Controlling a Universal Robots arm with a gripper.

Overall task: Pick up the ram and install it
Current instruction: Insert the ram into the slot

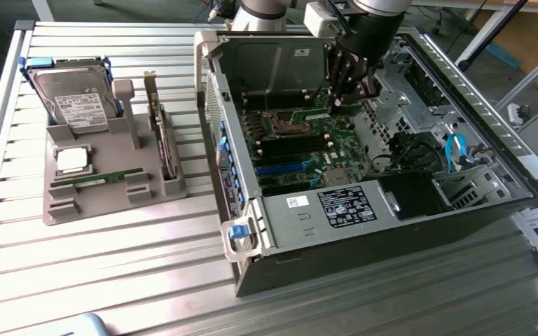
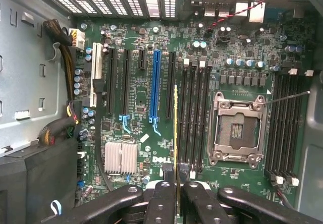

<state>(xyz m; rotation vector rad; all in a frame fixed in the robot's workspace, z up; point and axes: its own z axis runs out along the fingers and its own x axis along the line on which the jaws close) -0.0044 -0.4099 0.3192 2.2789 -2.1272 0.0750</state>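
Fingers [image 2: 160, 204] of the gripper [image 2: 175, 186] are closed narrowly on the ram [image 2: 175, 133], which is held edge-on between them and seen as a thin yellow-green line. It is lined up along the black memory slots [image 2: 194, 118] on the motherboard [image 2: 146, 128], between the blue slot [image 2: 155, 82] and the open processor socket [image 2: 237, 128]. In the exterior view the gripper [image 1: 349, 98] is found inside the open computer case [image 1: 250, 238]. A grey tray [image 1: 110, 203] with a hard drive [image 1: 78, 98] is set apart at the exterior view's left.
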